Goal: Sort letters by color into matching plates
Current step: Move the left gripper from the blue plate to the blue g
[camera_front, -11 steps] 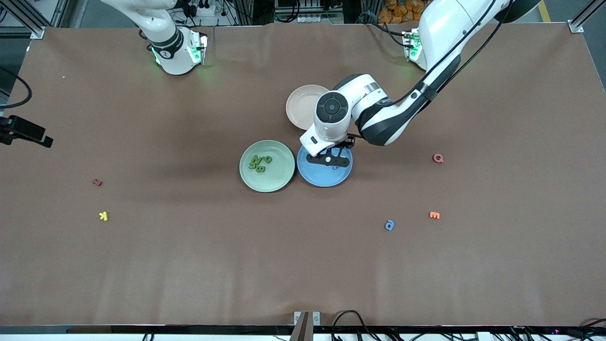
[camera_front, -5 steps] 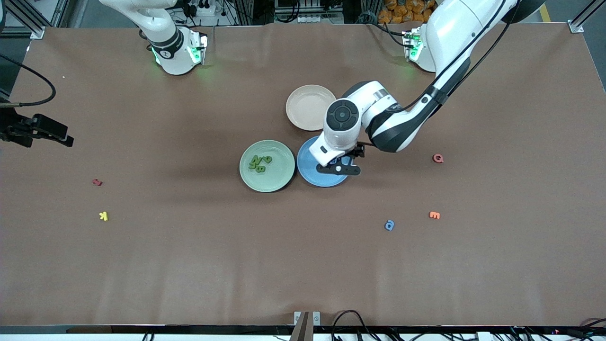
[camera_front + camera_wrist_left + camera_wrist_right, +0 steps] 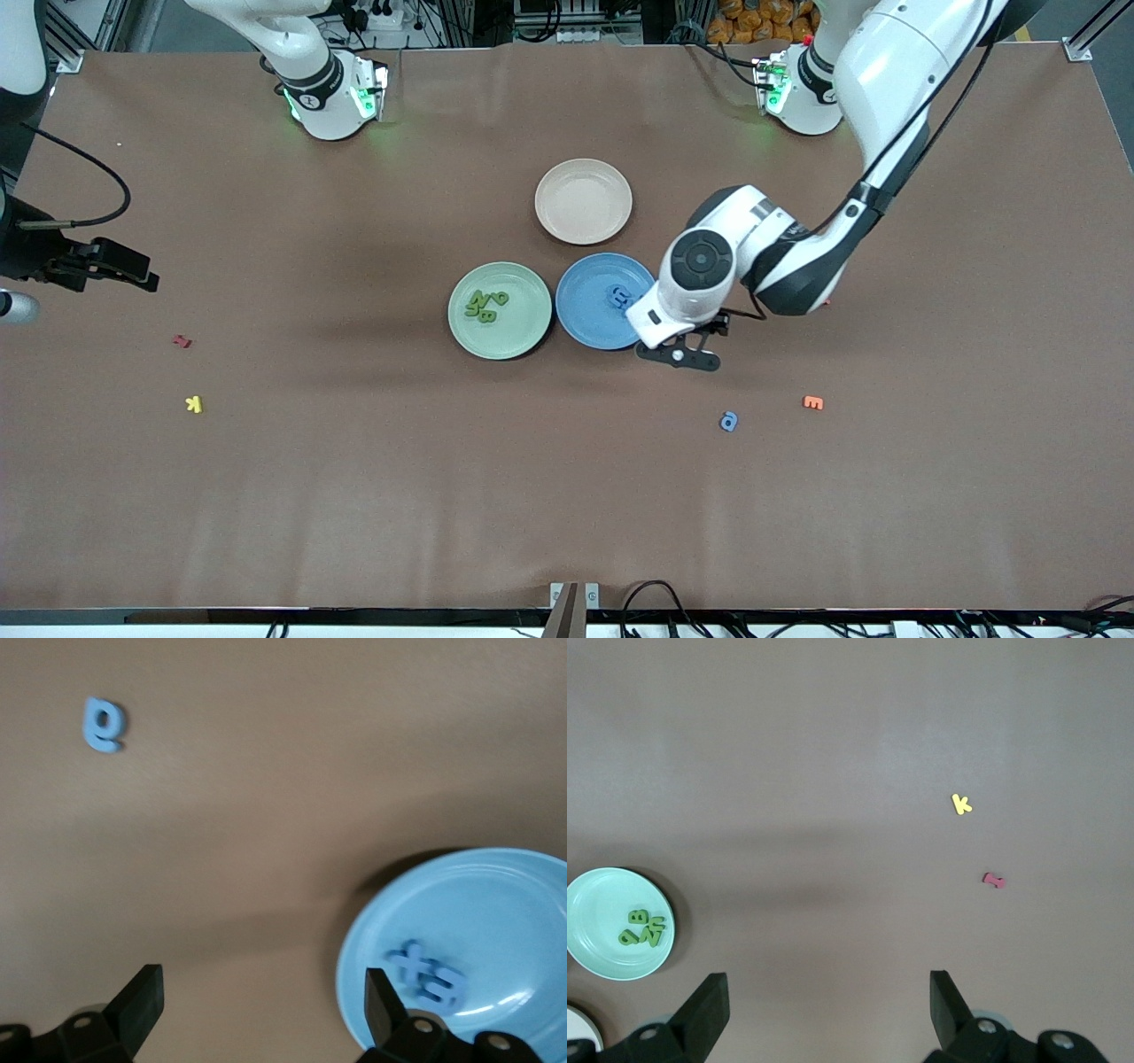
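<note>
The left end effector point(image 3: 679, 354) hangs released and empty over the brown worktop point(image 3: 354, 496) just beside the round blue plate point(image 3: 585, 323) holding blue foam letters point(image 3: 619, 295), the right end effector point(image 3: 111, 266) waiting open

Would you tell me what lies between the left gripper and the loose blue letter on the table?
Only bare table: the front view shows nothing between the left gripper and the blue letter.
</note>
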You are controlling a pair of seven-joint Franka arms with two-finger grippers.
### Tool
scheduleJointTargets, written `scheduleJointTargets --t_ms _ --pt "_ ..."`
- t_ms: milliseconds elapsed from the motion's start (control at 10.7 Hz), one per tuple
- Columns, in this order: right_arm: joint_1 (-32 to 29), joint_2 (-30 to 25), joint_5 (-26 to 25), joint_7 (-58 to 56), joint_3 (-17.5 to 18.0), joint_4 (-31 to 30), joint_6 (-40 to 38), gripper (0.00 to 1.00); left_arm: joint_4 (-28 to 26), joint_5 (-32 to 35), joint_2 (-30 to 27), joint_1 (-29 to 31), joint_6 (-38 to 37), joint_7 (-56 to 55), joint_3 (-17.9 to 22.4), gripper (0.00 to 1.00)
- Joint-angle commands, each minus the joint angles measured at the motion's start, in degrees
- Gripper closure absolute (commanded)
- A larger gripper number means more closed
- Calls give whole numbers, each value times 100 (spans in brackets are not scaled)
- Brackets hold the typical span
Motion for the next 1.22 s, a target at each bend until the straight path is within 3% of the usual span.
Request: scheduleJointTargets --t_ms 0,1125 --pt "71 -231 -184 260 -10 -100 109 0 101 72 47 194 25 668 92 0" --pt "27 -310 -52 321 -27 340 91 0 454 72 583 150 1193 1821 918 0"
